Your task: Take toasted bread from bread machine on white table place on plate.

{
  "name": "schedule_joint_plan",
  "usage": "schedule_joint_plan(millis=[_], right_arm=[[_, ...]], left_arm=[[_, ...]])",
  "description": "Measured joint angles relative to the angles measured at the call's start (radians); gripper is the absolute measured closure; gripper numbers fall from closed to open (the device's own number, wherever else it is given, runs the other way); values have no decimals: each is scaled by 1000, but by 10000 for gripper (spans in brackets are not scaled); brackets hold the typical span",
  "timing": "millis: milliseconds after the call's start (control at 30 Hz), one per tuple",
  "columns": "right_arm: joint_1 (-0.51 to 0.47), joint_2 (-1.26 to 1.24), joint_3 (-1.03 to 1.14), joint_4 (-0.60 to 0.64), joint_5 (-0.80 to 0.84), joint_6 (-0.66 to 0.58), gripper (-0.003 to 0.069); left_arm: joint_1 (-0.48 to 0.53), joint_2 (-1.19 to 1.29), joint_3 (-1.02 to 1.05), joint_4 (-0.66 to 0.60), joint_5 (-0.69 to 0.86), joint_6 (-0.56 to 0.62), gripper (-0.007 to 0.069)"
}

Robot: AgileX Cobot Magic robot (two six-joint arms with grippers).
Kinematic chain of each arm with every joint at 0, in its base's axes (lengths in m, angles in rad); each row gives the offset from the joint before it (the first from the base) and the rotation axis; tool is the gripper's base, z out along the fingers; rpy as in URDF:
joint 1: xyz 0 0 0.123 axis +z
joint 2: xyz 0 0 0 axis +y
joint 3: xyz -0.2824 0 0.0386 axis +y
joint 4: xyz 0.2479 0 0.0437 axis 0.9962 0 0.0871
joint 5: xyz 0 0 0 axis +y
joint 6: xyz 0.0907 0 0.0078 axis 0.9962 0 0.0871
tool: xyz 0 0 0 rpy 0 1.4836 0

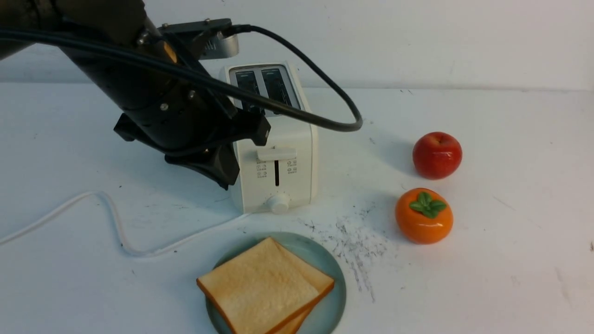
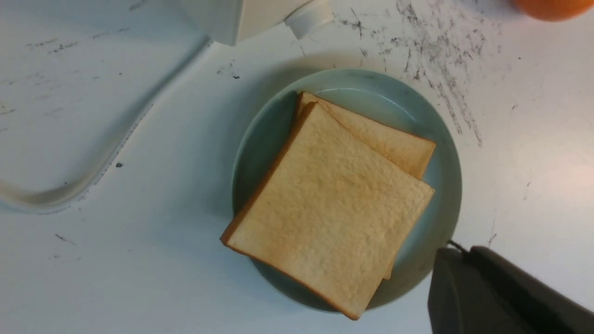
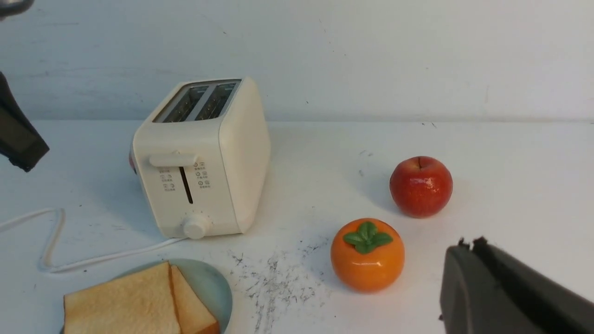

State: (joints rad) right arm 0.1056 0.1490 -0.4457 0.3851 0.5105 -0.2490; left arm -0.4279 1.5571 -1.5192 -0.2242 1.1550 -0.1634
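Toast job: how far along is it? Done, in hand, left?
Done: both slices of toasted bread lie overlapped on the plate, and the bread machine shows both slots empty in the front view. In hand: nothing; the left gripper hangs beside the bread machine with no bread in it. Left: no bread to move, so the job looks finished.

Smooth matt cream plastic on the bread machine (image 1: 297, 139). Glossy glaze on the plate (image 1: 327, 262), dry porous faces on the toasted bread (image 1: 260, 287)
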Motion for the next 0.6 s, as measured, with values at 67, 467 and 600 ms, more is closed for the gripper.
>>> schedule_joint_plan(millis=[67,467,600], right_arm=[[0,0,0,0,0,0,660],[0,0,0,0,0,0,651],[0,-2,22,-27,-25,0,646]], left_arm=[[0,0,0,0,-1,0,638],[0,0,0,1,-2,0,638],[0,0,0,2,-2,0,638]])
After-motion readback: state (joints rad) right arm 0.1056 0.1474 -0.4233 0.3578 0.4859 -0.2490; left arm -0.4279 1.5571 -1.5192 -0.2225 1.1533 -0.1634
